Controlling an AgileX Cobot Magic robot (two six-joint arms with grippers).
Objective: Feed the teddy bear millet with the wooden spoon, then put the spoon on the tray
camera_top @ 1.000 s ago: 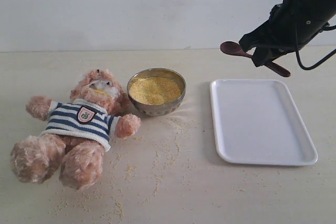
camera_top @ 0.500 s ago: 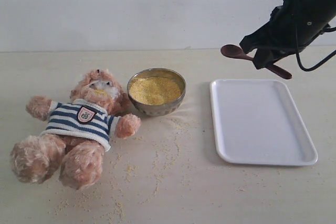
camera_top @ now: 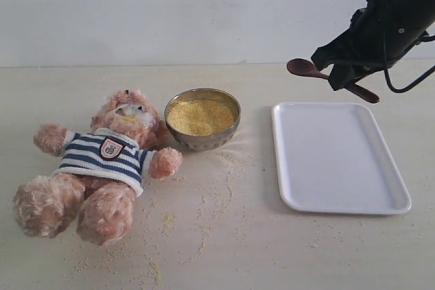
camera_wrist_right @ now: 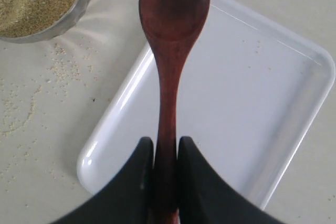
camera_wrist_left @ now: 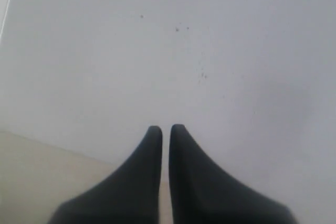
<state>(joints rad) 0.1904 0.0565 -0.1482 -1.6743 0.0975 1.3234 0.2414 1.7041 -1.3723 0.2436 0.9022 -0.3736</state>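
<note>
1. The right gripper [camera_top: 344, 76] has barely drifted over the past second: the spoon [camera_top: 300, 67] it carries has crept a touch toward the tray [camera_top: 340, 168] and is held high above the table [camera_top: 238, 256].
2. Its jaws pinch the spoon's handle; the right wrist view shows the spoon's bowl [camera_wrist_right: 173, 9] empty and hanging by the tray's far left corner.
3. Yellow grains lie on the bear's [camera_top: 102, 157] muzzle, so the feeding looks done and the set-down is the step in hand.
4. The near-standstill suggests the arm is lining up; the spoon probably needs to come further over the tray, then down.
5. The tray is bare, lying to the right of the metal bowl [camera_top: 204, 142] and apart from it, so nothing blocks the drop.
6. Millet [camera_top: 200, 117] fills the bowl beside the bear's head, and loose grains [camera_top: 204, 202] are scattered across the table in front.
7. The left gripper [camera_wrist_left: 165, 132] is out of the exterior view, its jaws pressed almost together on nothing, facing a plain white surface.
</note>
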